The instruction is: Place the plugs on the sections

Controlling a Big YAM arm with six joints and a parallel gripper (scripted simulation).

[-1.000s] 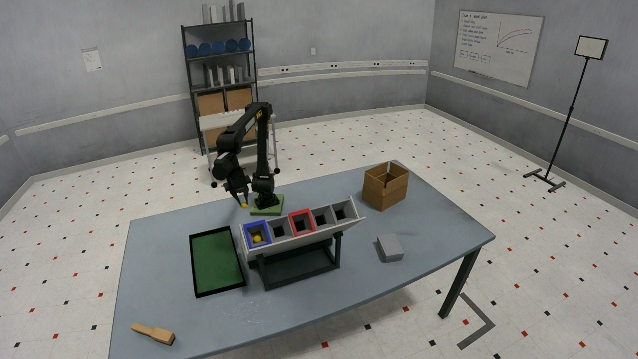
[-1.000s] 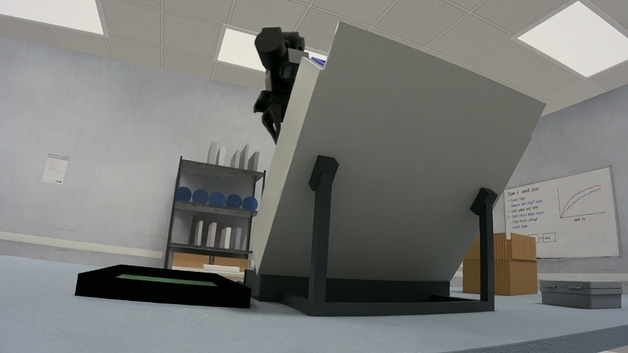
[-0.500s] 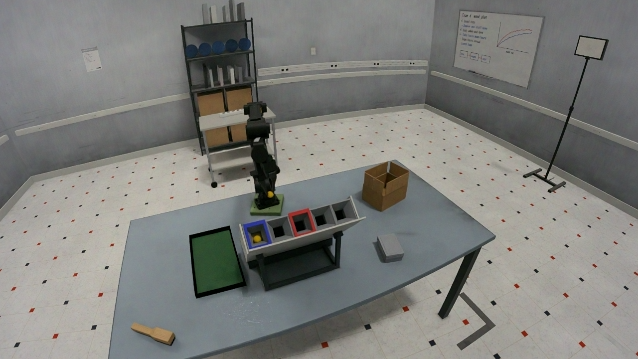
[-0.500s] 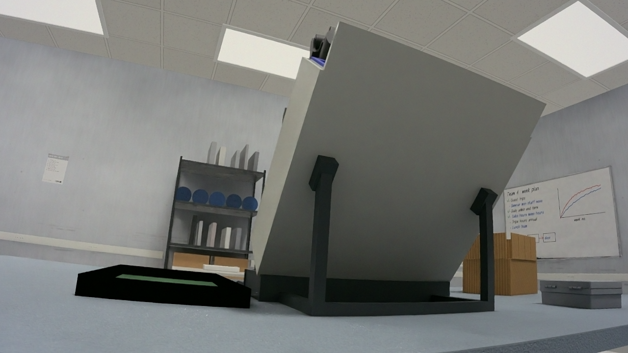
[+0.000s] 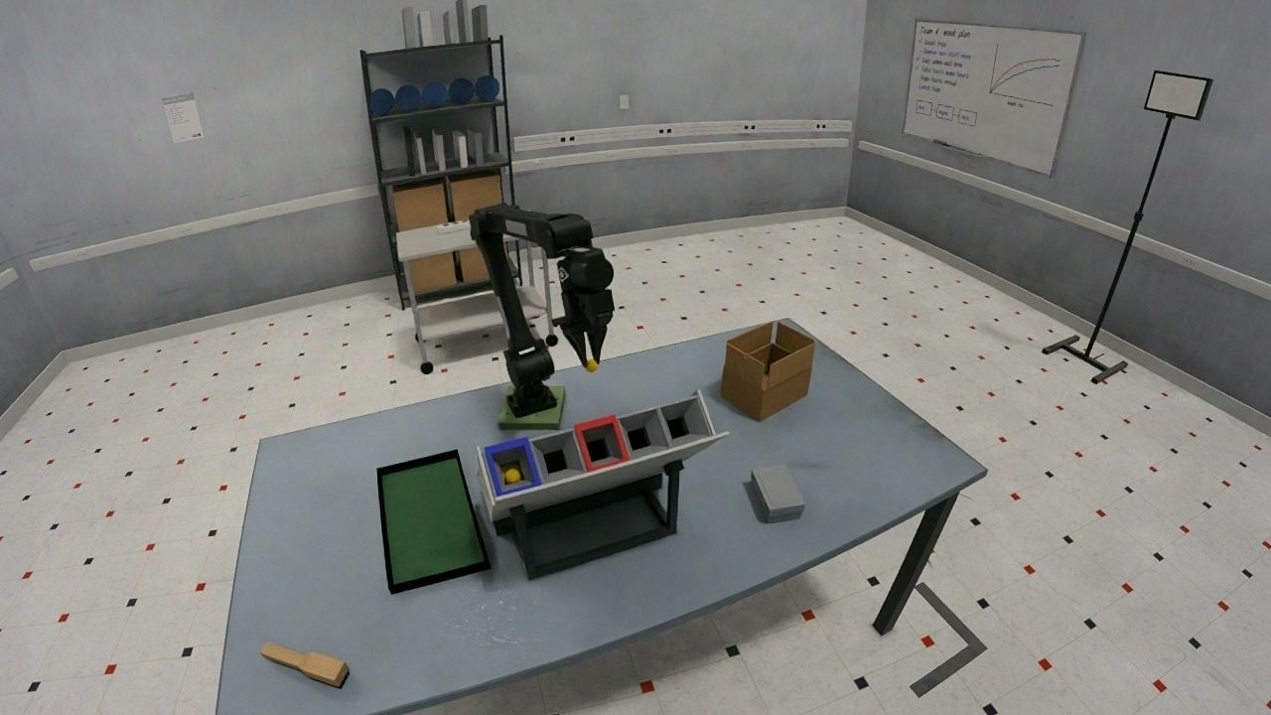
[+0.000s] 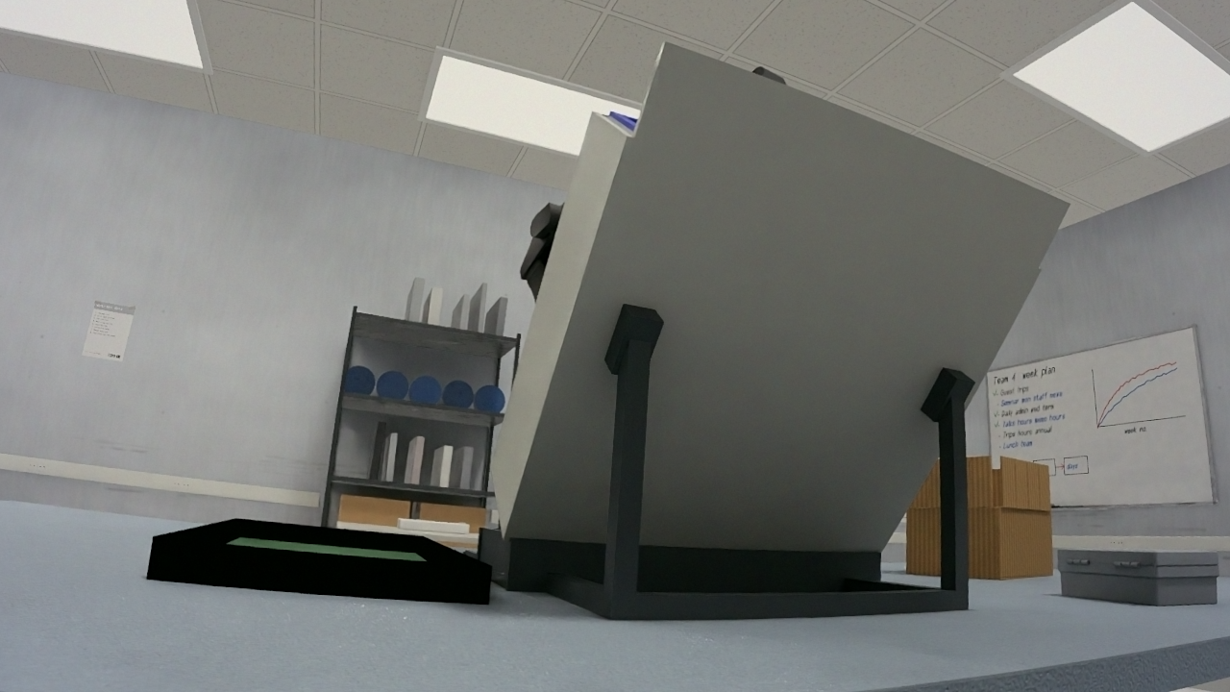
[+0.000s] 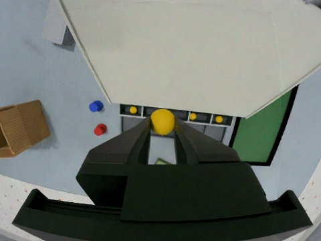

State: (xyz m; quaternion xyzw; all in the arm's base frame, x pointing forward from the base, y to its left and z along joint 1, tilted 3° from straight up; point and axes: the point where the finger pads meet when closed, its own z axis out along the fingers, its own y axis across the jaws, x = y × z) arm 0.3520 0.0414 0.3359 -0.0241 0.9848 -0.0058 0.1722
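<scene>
My gripper (image 5: 591, 357) (image 7: 162, 122) is shut on a yellow marble (image 5: 591, 364) (image 7: 162, 118). It hangs above the table just behind the funnel row, roughly behind the red-banded funnel (image 5: 601, 442). The blue-banded funnel (image 5: 512, 464) has a yellow marble (image 5: 512, 477) lying in it. In the wrist view, the row of sections (image 7: 131, 124) shows below the cover (image 7: 200, 50). Yellow marbles (image 7: 133, 109) (image 7: 192, 116) (image 7: 219, 118) lie in three of the sections. The red plug (image 7: 99, 129) and the blue plug (image 7: 95, 106) stand on the table beside the sections. In the exterior view the cover (image 6: 774, 344) hides the gripper.
A green marble tray with a black rim (image 5: 388, 533) (image 6: 258, 563) (image 7: 257, 134) lies beside the rack. A cardboard box (image 5: 769, 368) (image 7: 20, 127) (image 6: 989, 516), a grey box (image 5: 776, 492) (image 6: 1135, 575) and a wooden brush (image 5: 305, 663) are on the table (image 5: 844, 444).
</scene>
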